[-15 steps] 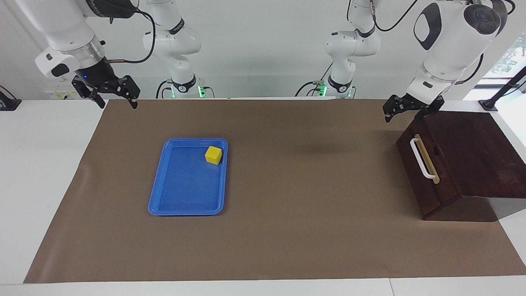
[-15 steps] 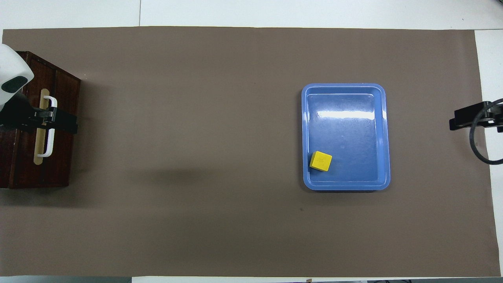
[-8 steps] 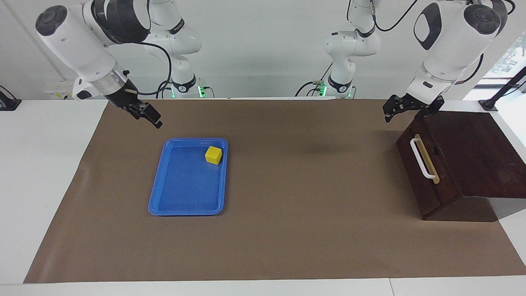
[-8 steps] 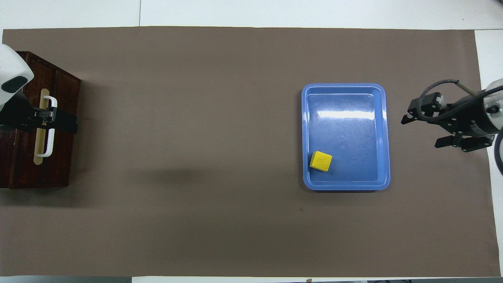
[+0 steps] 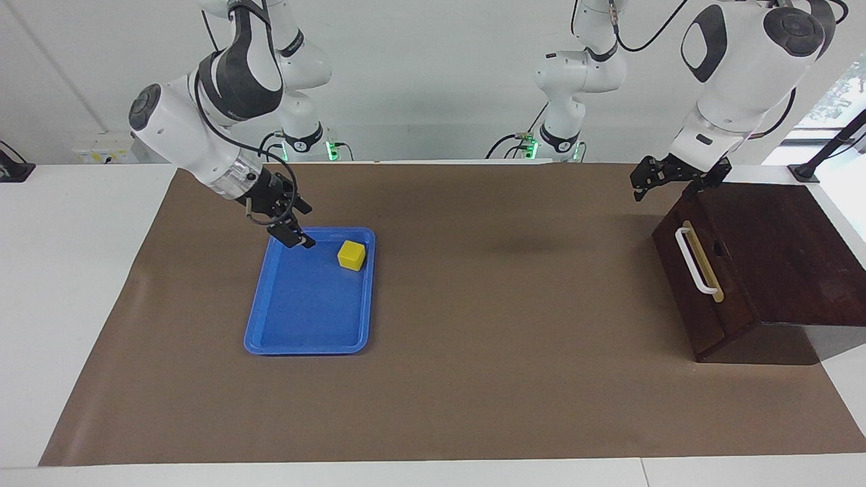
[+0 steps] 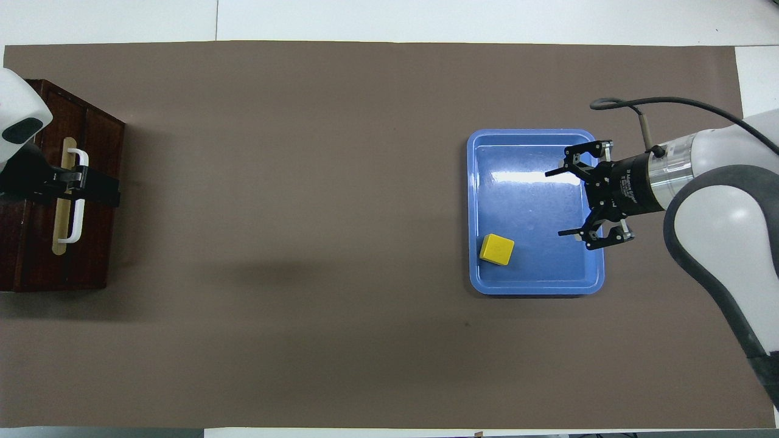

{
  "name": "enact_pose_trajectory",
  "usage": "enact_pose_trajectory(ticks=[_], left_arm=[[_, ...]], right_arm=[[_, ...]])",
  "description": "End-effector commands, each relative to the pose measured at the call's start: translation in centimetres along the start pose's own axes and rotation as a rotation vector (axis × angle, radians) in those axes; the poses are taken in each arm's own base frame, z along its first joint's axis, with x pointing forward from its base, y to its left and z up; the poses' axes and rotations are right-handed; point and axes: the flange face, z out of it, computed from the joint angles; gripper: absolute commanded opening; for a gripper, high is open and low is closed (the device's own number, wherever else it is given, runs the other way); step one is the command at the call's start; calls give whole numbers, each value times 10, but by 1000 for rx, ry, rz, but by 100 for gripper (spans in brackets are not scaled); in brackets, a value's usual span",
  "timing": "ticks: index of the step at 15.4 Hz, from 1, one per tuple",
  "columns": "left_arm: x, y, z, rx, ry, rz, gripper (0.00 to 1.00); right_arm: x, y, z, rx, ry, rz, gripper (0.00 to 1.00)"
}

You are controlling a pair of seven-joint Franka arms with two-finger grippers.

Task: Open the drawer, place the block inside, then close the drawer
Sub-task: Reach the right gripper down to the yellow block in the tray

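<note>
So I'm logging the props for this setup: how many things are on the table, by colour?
Yellow: 1, the block, lying in the tray
Blue: 1, the tray
Dark brown: 1, the wooden box with the shut drawer, white handle
Total: 3

One yellow block (image 5: 351,255), one blue tray (image 5: 270,325), one drawer (image 5: 690,284), two hands.

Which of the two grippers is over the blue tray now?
The right gripper, open, is over the blue tray, beside the block. The left gripper, also open, waits over the drawer instead.
</note>
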Motion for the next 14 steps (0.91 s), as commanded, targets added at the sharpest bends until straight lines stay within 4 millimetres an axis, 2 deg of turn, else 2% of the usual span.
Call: enact_pose_trajectory(ticks=[1,4,9,14], left_arm=[[-8,-2,-2,-10,4,3,100],[-8,-2,-2,-10,4,3,100],[-8,-2,-2,-11,4,3,100],[-8,-2,-2,-11,4,3,100]], right_arm=[[18,11,26,61,-79,159,100],[34,20,54,118,-132,266,100],[39,48,106,163,-174,282,100],[56,86,124,156,-212,265,100]])
